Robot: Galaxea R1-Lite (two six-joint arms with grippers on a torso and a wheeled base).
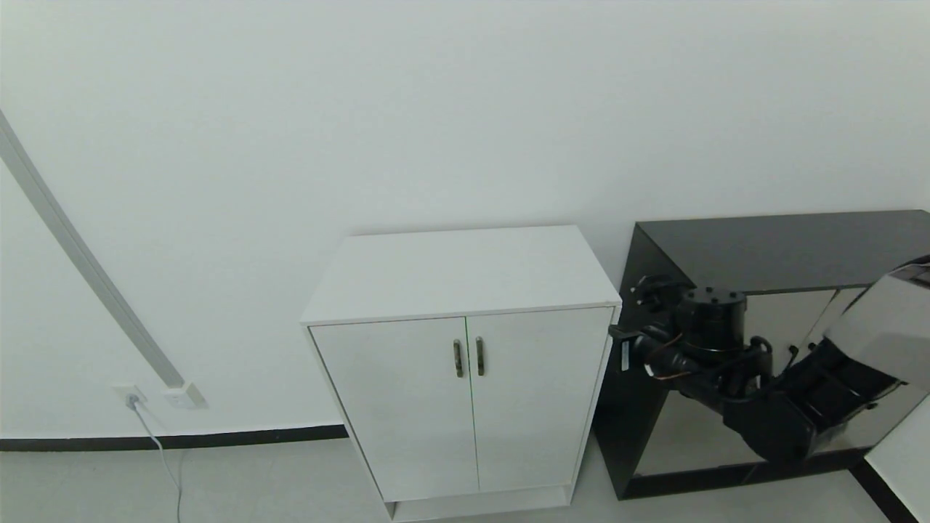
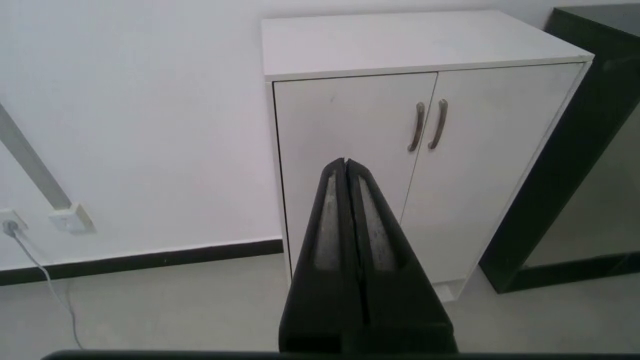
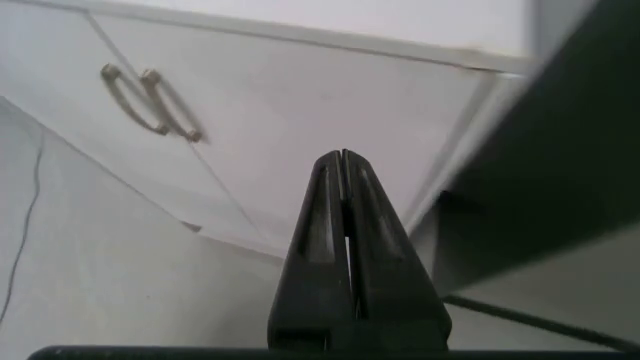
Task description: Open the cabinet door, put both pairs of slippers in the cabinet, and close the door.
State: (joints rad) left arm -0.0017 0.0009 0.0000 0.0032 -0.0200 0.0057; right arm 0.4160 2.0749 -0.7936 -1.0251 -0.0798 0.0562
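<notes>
The white cabinet [image 1: 465, 276] stands against the wall with both doors closed. Two metal handles [image 1: 468, 357] sit side by side at the middle seam. My right gripper [image 1: 619, 347] hangs beside the cabinet's right side, at about handle height. In the right wrist view it [image 3: 342, 158] is shut with nothing in it, and the handles [image 3: 150, 100] lie off to one side. My left gripper [image 2: 345, 168] is shut and empty, held back from the cabinet [image 2: 420, 150] and pointing at the left door below the handles [image 2: 427, 126].
A glossy black cabinet [image 1: 763, 247] stands directly right of the white one, close behind my right arm. A wall socket with a hanging cable [image 1: 132, 399] and a slanted cable duct [image 1: 73, 240] are on the left. Bare floor [image 1: 218, 487] lies in front.
</notes>
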